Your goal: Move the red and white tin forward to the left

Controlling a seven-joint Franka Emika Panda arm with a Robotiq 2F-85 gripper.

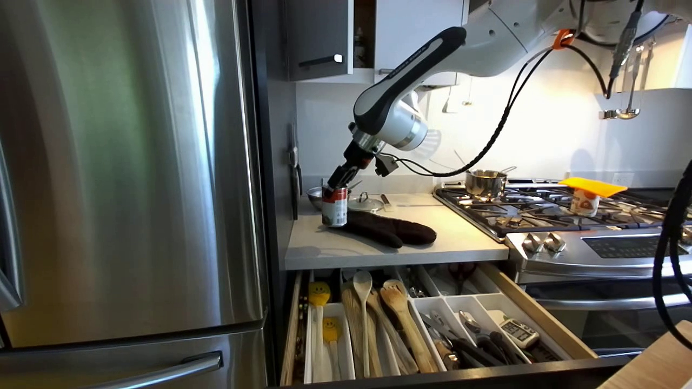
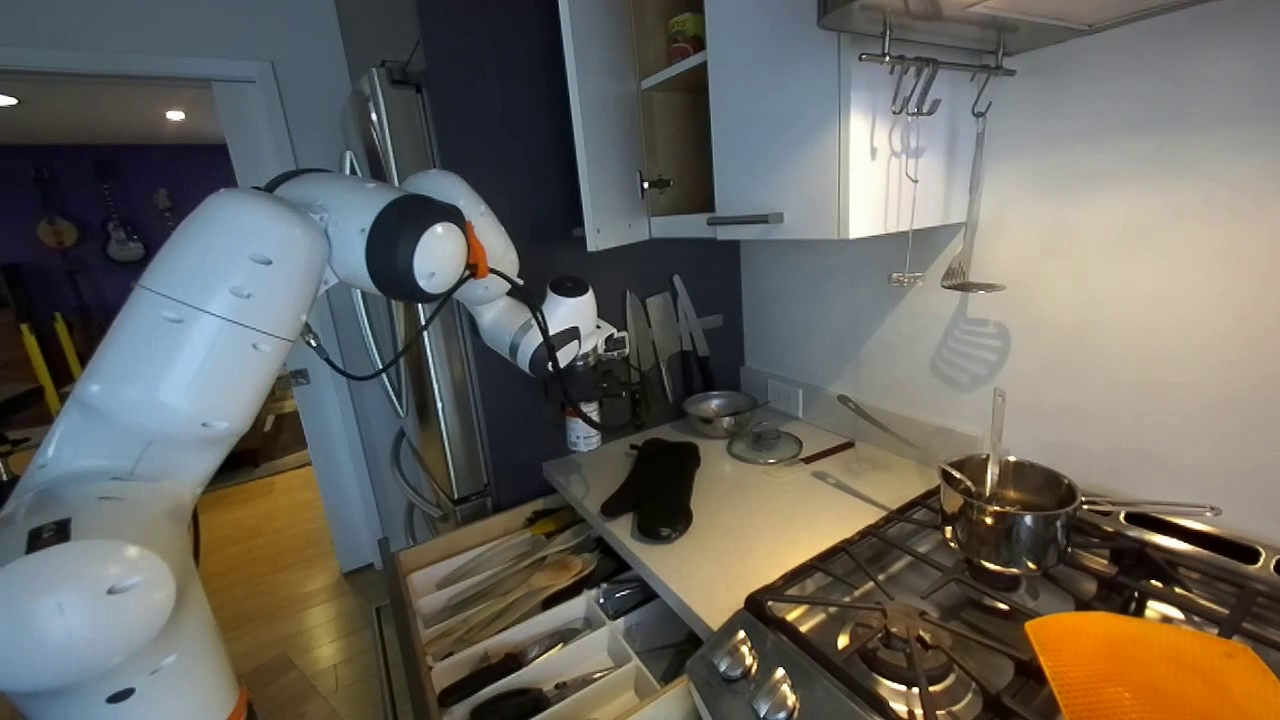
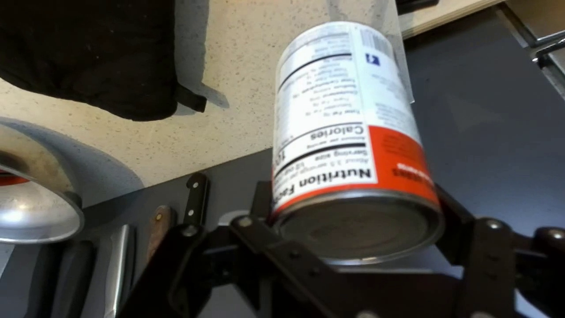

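Observation:
The red and white tin (image 1: 334,208) is upright, with a red band at the top and a whitish lower part. It also shows in an exterior view (image 2: 583,430), by the counter's left corner, and large in the wrist view (image 3: 340,115). My gripper (image 1: 336,186) is shut on the tin near its top rim, with one black finger on each side (image 3: 356,201). The tin's base is over or at the counter's (image 1: 459,237) left part near the fridge-side wall. I cannot tell whether the base touches the counter.
A black oven mitt (image 1: 394,229) lies right beside the tin. A metal bowl (image 2: 718,412) and glass lid (image 2: 765,443) sit behind. Knives (image 2: 655,340) hang on the dark side wall. An open utensil drawer (image 1: 557,319) juts out below the counter. A pot (image 2: 1010,515) stands on the stove.

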